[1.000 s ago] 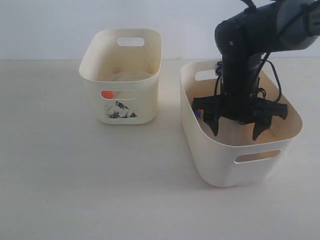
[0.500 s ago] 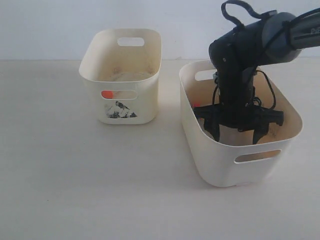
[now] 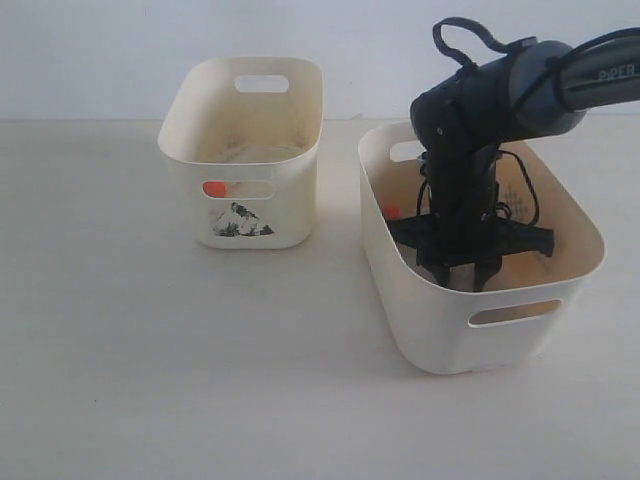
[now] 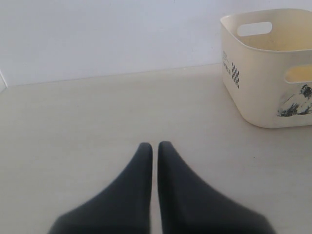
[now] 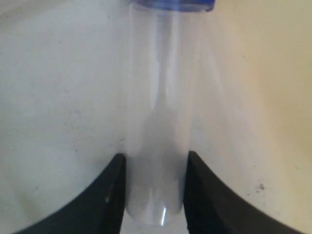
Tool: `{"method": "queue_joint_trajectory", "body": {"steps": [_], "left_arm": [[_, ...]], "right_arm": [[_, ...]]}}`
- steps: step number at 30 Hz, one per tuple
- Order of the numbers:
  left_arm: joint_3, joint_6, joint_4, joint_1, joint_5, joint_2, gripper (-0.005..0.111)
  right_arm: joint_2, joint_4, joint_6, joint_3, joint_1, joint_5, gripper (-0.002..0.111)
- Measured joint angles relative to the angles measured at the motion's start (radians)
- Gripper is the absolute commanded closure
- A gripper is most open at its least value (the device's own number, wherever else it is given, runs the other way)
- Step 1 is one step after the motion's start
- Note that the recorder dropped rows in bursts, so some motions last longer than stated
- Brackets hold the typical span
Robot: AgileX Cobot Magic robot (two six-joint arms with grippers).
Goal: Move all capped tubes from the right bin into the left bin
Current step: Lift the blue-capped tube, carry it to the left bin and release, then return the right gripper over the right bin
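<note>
We are looking at the right gripper reaching down inside the right bin, the wider cream one. In the right wrist view its dark fingers are drawn in narrowly around a blue-capped tube. They are touching the clear body on both sides near its rounded end, and the tube seems to be lying on the pale bin floor.

We are judging this as the grasping step. The next move is calling for a straight lift clear of the rim, then a carry across to the left bin, the smaller one with the picture sticker. Since the hold sits near the tube's end, the tube may be swinging as it rises.

The left gripper is hovering over the table with its fingers pressed together and nothing between them.

A second ago the right gripper's jaws were spread wide and sitting higher; now they are pulled together and lower. Both bins are staying put. An orange-red cap is still showing through the left bin's slot.
</note>
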Motion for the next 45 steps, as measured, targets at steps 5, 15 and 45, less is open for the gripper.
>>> {"method": "queue_joint_trajectory", "body": {"steps": [5, 15, 45], "left_arm": [[0.0, 0.0, 0.0, 0.0, 0.0, 0.0, 0.102], [0.0, 0.0, 0.0, 0.0, 0.0, 0.0, 0.102], [0.0, 0.0, 0.0, 0.0, 0.0, 0.0, 0.102]], "right_arm": [[-0.062, -0.061, -0.004, -0.013, 0.0, 0.007, 0.108], [-0.348, 0.009, -0.208, -0.08, -0.002, -0.217, 0.108], [0.06, 0.801, -0.828, -0.505, 0.085, -0.349, 0.068]]}}
